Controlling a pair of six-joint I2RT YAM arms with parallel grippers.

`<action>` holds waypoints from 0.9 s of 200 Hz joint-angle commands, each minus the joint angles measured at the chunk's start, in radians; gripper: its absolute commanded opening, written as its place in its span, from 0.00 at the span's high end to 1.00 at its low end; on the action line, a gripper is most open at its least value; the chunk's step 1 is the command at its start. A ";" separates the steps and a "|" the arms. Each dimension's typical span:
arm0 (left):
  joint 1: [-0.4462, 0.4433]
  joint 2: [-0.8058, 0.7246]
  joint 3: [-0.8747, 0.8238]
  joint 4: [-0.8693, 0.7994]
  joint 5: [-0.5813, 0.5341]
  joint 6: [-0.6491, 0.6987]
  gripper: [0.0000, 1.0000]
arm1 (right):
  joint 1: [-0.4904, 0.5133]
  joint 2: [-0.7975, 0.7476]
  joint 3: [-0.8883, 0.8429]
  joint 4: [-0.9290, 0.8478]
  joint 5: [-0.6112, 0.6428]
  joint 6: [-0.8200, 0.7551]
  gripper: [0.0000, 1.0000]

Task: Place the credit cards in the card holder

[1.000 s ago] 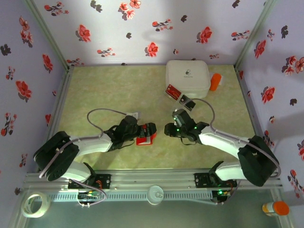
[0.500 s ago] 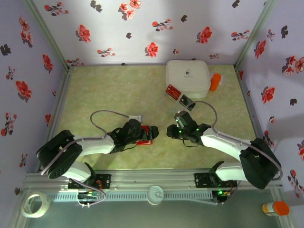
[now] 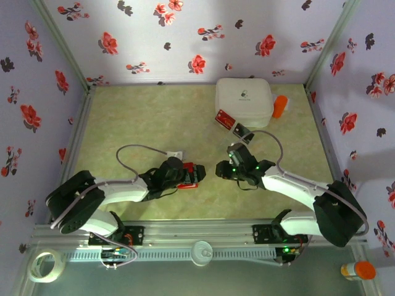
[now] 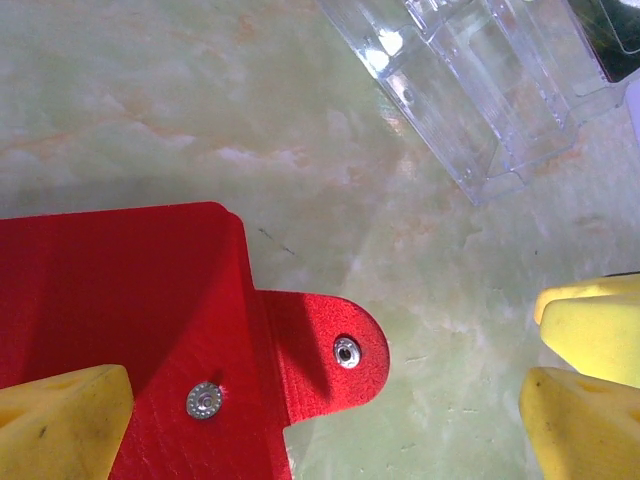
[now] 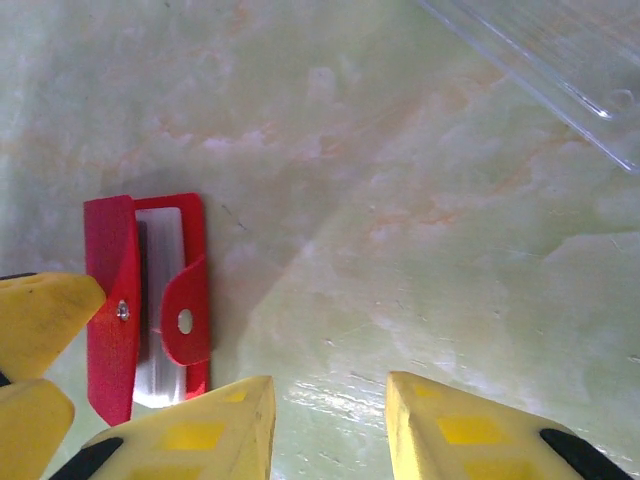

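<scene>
The red card holder [image 3: 192,175] lies on the table under the left gripper. In the right wrist view the card holder [image 5: 190,250] shows a pale inner pocket, with its snap tab [image 5: 186,321] folded across it. My left gripper [image 4: 320,425] is open wide and low over the card holder [image 4: 120,290]. One yellow fingertip [image 4: 60,420] overlaps its cover, and the snap tab [image 4: 340,345] lies between the jaws. My right gripper [image 5: 325,425] is open over bare table just right of the card holder, with nothing between its fingers. A red credit card [image 3: 224,118] and a dark credit card [image 3: 244,132] lie by the white box.
The white square box [image 3: 244,100] stands at the back right with an orange object [image 3: 280,106] beside it. A clear plastic tray [image 4: 470,80] lies just beyond the card holder, and the same clear tray [image 5: 560,60] also borders the right gripper's space. The flowered walls close in three sides.
My left gripper has come down lower and shifted slightly right over the card holder. The right gripper has edged slightly. Both openings look unchanged.
</scene>
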 commanded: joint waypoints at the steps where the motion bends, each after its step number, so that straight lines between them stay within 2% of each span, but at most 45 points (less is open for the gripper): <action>1: 0.023 -0.059 0.057 -0.103 0.000 0.048 0.00 | -0.001 -0.020 0.035 -0.005 -0.035 0.030 0.66; 45: 0.118 -0.170 0.082 -0.177 0.049 0.074 0.00 | 0.084 0.017 0.108 -0.006 -0.008 0.039 0.67; 84: 0.261 -0.348 0.063 -0.307 0.057 0.093 0.00 | 0.209 0.147 0.278 -0.059 0.043 0.010 0.68; 132: 0.423 -0.564 0.026 -0.524 -0.032 0.046 0.00 | 0.318 0.414 0.561 -0.134 0.037 -0.043 0.69; 180: 0.458 -0.669 -0.009 -0.610 -0.104 0.005 0.00 | 0.345 0.599 0.724 -0.180 0.020 -0.064 0.71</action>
